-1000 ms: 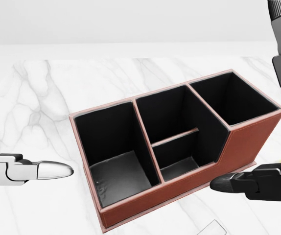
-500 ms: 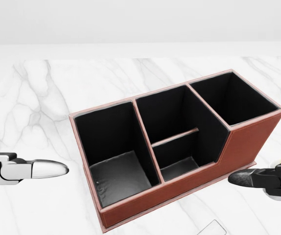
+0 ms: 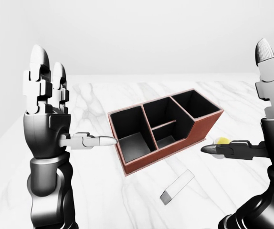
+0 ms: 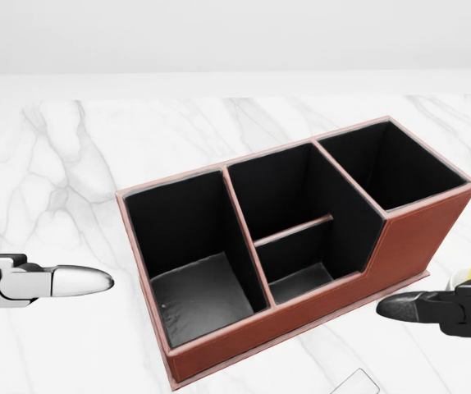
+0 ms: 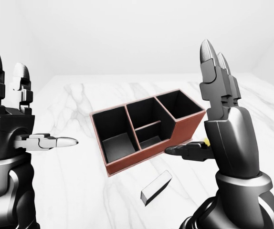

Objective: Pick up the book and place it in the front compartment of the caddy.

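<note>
While both arms are raised up in the eye views, neither robot hand is holding anything. The left robot hand [image 3: 48, 102] has two fingers pointing straight up and its thumb [image 3: 91, 141] sticking out sideways toward the caddy, so it's spread wide and released. Same deal with the right robot hand [image 5: 220, 109]: fingers up, dark thumb [image 5: 184, 151] poking out to the left, nothing between them. In the head view you only get the two thumb tips coming in from the left and right edges.

Between the hands sits the caddy [image 4: 400, 238], a reddish-brown box with black lining, turned at an angle on the white marble surface [image 4: 63, 164]. It has one big compartment at its left end, a middle section split by a low divider, and a taller compartment at its right end. All of them look empty from here. The right thumb hangs just off the caddy's lower right side, not touching it as far as I can see.

The book [image 5: 155, 188] is a small grey-white slab lying flat on the surface, below the caddy in the eye views and apart from it, closer to the right hand's side. Only its corner peeks in at the bottom edge of the head view.

There's also a little yellow thing [image 3: 222, 141] just behind the right thumb, mostly hidden, can't tell what it is.
</note>
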You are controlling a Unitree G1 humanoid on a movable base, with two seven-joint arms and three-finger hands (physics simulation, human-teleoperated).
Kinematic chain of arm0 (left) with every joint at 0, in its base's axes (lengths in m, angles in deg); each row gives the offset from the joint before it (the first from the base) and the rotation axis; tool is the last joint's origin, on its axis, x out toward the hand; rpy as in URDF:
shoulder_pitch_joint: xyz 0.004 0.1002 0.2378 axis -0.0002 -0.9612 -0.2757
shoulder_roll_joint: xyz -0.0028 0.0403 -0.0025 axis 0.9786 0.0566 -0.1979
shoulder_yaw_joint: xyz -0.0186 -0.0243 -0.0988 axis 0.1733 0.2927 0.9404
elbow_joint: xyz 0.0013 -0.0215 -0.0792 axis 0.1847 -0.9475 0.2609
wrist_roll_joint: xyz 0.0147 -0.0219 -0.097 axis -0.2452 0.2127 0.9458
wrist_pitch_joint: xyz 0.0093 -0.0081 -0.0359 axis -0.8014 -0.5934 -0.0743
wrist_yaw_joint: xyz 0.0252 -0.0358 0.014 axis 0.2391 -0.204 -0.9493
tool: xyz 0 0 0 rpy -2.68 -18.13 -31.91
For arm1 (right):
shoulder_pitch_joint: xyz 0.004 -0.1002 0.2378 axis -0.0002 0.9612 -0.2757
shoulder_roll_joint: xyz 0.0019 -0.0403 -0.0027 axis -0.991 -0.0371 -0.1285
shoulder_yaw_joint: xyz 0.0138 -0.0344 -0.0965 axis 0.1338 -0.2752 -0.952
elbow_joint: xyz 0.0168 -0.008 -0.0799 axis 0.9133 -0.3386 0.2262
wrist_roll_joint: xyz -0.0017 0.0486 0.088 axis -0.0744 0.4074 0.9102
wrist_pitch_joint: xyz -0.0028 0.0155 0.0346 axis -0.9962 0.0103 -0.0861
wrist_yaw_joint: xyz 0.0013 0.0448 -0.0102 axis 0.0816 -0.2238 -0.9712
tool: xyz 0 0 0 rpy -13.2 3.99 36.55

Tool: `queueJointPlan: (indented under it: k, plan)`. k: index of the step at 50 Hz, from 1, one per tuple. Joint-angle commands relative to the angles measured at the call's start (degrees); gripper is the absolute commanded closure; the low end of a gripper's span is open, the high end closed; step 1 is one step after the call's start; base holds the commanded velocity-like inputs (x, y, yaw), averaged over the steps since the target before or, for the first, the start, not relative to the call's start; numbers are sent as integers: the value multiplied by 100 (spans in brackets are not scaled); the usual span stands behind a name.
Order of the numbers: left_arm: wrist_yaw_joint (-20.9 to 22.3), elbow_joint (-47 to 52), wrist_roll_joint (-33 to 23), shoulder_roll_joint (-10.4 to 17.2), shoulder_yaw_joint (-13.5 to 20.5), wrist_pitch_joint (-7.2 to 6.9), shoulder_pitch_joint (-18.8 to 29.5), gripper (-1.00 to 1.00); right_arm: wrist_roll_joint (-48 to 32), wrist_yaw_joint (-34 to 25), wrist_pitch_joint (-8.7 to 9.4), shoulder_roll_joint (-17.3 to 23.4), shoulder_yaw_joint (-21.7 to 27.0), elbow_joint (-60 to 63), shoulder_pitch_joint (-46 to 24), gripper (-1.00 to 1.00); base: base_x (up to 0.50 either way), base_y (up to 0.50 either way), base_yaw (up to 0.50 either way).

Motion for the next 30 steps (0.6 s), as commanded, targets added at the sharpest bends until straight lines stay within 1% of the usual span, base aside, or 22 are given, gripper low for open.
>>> queueJointPlan:
  k: [1, 2, 4, 6, 7, 9, 14, 15, 16, 18, 30]
  plan:
    - [1, -23, -13, -8, -21, 0, -14, -100, 368, 0, 0, -174, 30, -1, 591, -100, 0, 0, 0]
    - [1, -27, -18, -7, -23, 0, -13, -100, 451, 0, -74, -216, -1, -1, 793, -100, 0, 0, 0]
    - [4, -32, -21, -9, -22, 0, -19, -100, 501, 0, -256, -231, -42, -1, 962, -100, 0, 0, 0]
    - [6, -24, -24, -11, -25, 0, -23, -100, 521, 0, -382, -218, -114, -1, 1109, -100, 0, 0, 0]
    - [8, -22, -24, -13, -25, 0, -26, -100, 528, 0, -496, -226, -157, -1, 1202, -100, 0, 0, 0]
    - [7, -24, -28, -13, -27, 0, -23, -100, 547, 0, -606, -247, -201, 0, 1308, -100, 0, 0, 0]
    - [9, -27, -32, -18, -34, 0, -22, -100, 512, 0, -781, -244, -345, 0, 1486, -100, 0, 0, 0]
    - [7, -20, -33, -17, -34, 0, -19, -100, 531, 0, -904, -251, -405, 0, 1626, -100, 0, 0, 0]
    - [8, -18, -33, -16, -32, 0, -18, -100, 532, 0, -959, -245, -457, 0, 1703, -100, 0, 0, 0]
    - [8, -25, -37, -15, -32, 0, -20, -100, 525, 0, -989, -235, -506, 0, 1758, -100, 0, 0, 0]
    - [7, -31, -36, -10, -30, 0, 0, -100, 474, 0, -1000, -172, -672, 0, 1935, -100, 0, 0, 0]
